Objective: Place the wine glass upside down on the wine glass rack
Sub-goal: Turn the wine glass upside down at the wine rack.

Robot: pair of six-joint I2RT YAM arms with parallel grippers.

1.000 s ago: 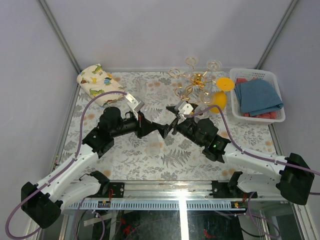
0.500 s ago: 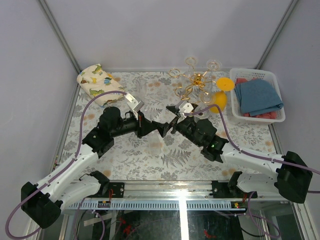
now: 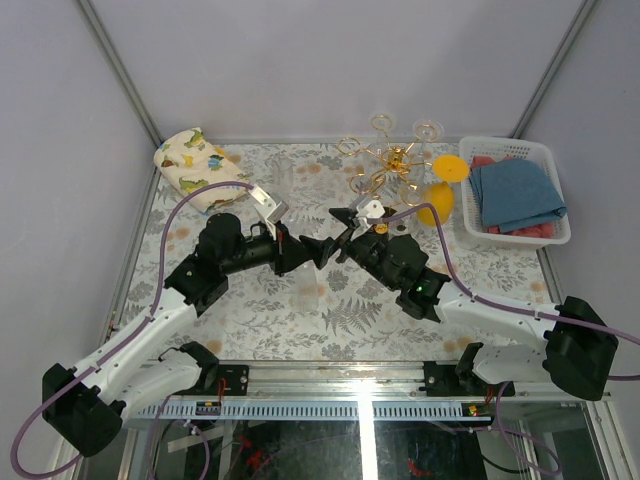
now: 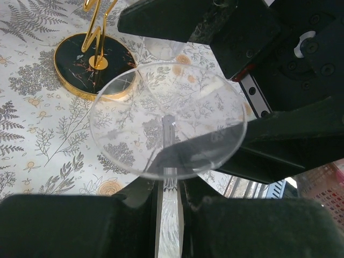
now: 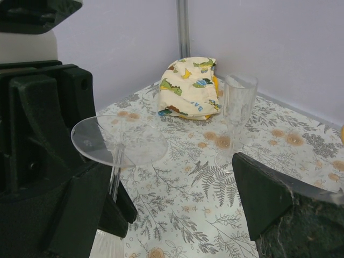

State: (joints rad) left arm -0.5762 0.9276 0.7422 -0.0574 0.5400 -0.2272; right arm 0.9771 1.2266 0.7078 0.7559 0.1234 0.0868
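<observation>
Right arm: shifted left toward the left arm; its end effector [image 3: 343, 230] gapes beside the glass foot. Glass [image 4: 166, 129]: stem clamped by left end effector [image 3: 305, 248], over bench, short of rack [image 3: 393, 160]. Handover probable.

Bowl of wine glass [image 4: 166, 126] behind left hand [image 4: 169, 209]; wine glass rack [image 4: 70, 59] crown in view from above.

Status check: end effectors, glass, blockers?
Left end effector shut on wine glass stem. Right end effector open, close to its foot. Wine glass rack beyond them, glass not hung yet.
</observation>
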